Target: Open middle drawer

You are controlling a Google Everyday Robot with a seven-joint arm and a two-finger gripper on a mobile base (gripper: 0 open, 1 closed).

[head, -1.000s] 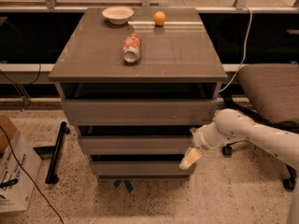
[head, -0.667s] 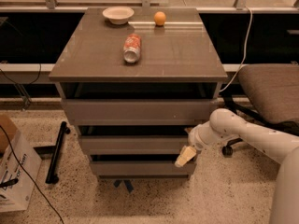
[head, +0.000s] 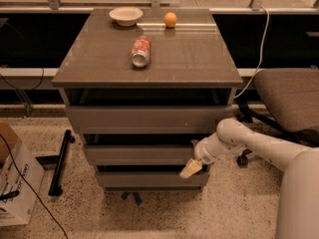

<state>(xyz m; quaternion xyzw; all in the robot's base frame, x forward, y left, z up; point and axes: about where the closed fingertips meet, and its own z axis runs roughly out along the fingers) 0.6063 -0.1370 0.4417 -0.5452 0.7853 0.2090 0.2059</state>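
The grey-brown cabinet has three stacked drawers. The middle drawer is the wide shallow one with a flat handleless front, below the taller top drawer and above the lowest drawer. My gripper comes in from the right on a white arm. Its cream tip sits at the right end of the middle drawer's lower edge, over the gap above the lowest drawer.
On the cabinet top lie a red soda can on its side, a white bowl and an orange. A brown chair stands at the right. A cardboard box and a black bar lie on the floor at the left.
My gripper and arm have moved a little left, further in along the cabinet's right front toward the middle drawer. The drawers have not visibly moved.
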